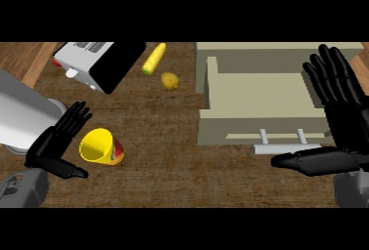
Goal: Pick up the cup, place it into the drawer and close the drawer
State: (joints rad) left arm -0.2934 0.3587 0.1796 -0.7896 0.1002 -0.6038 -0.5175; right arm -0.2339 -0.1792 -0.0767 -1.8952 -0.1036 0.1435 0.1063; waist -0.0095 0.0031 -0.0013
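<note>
yellow cup [99, 146], perhaps red-striped

- No readable text, brand, number or sign anywhere.
- The cup [101, 146] bears only a red and green patch, with no letters to make out.

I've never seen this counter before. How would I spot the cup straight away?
Start at the wooden counter and look to its left part, near the left hand. The cup stands upright, right of that hand's open fingers, mouth facing up. It is bright yellow and hollow, far larger than the corn and potato further back.
</note>
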